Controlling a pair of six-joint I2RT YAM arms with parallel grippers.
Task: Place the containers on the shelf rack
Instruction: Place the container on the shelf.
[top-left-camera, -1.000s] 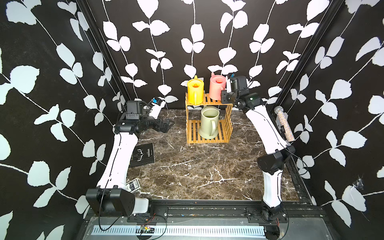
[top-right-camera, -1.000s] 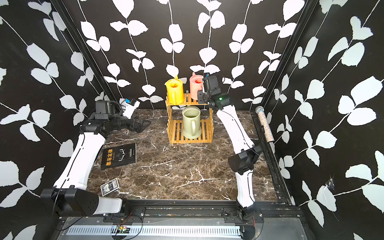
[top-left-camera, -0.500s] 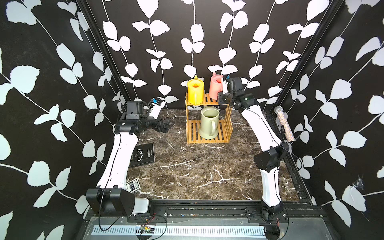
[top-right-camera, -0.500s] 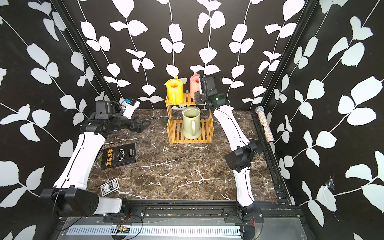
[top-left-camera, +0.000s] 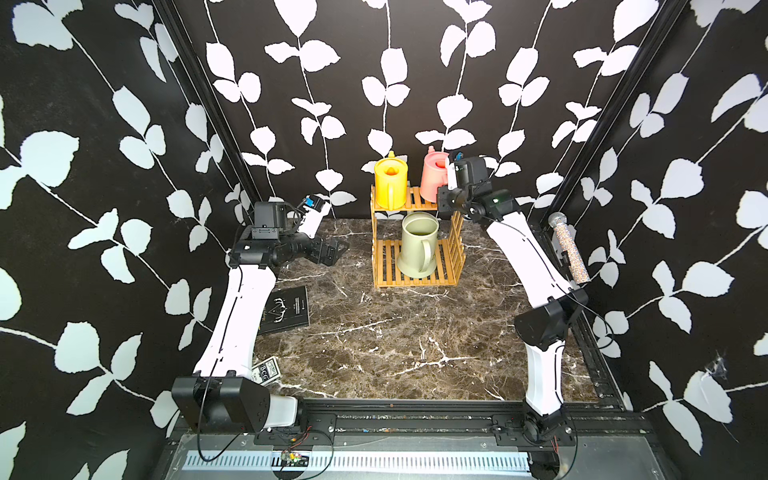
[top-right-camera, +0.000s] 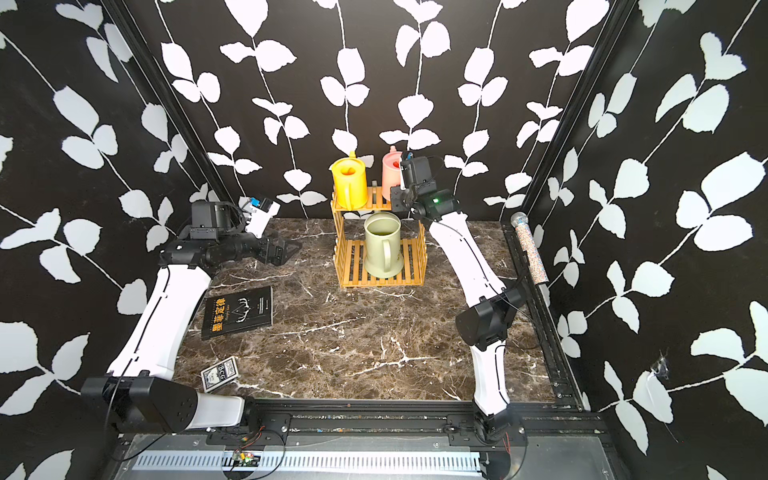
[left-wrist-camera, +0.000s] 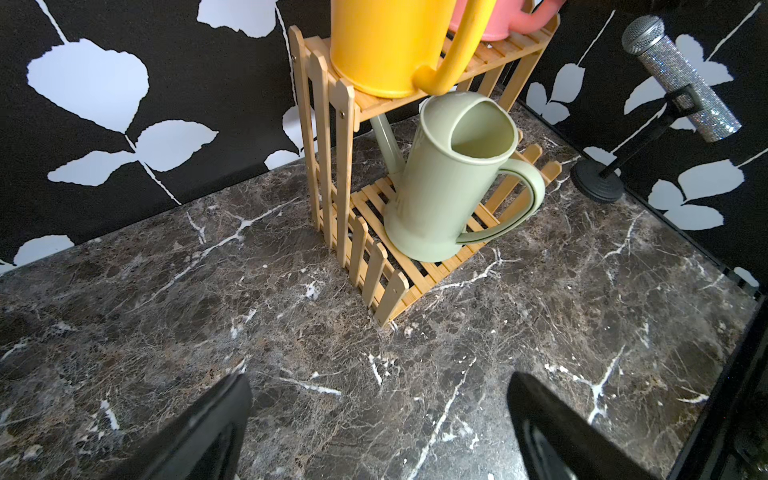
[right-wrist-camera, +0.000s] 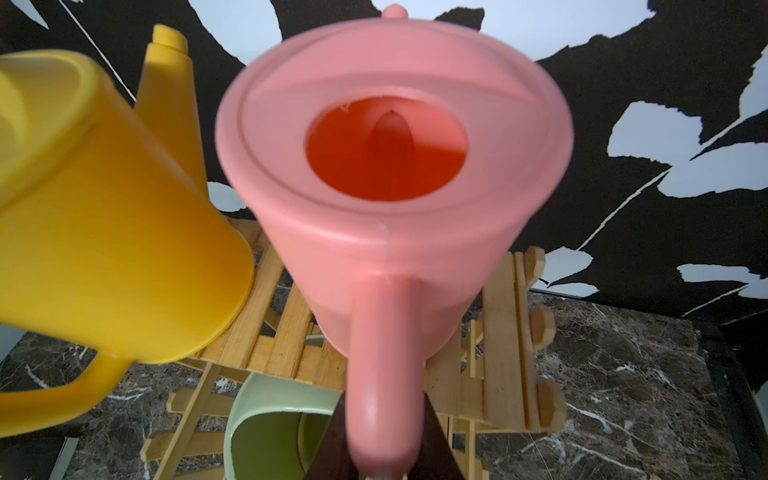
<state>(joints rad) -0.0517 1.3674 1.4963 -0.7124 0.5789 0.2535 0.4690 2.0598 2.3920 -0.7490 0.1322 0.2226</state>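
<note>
1. Three cans sit on the rack (top-left-camera: 384, 257): yellow can (top-left-camera: 390, 183) and pink can (top-left-camera: 434, 174) on top, green can (top-left-camera: 417, 245) on the bottom shelf.
2. Jaws of the right gripper (right-wrist-camera: 384, 436) press both sides of the pink can's handle.
3. Jaws of the left gripper (left-wrist-camera: 378, 386) stand wide apart, empty, above the table (top-left-camera: 395, 340).

Top views: your high front pair, looking down; both share the whole cell.
Left wrist: looks down at shelf rack (left-wrist-camera: 343, 166), moderately near.
Right wrist: close on pink can (right-wrist-camera: 395, 249), same rack.
</note>
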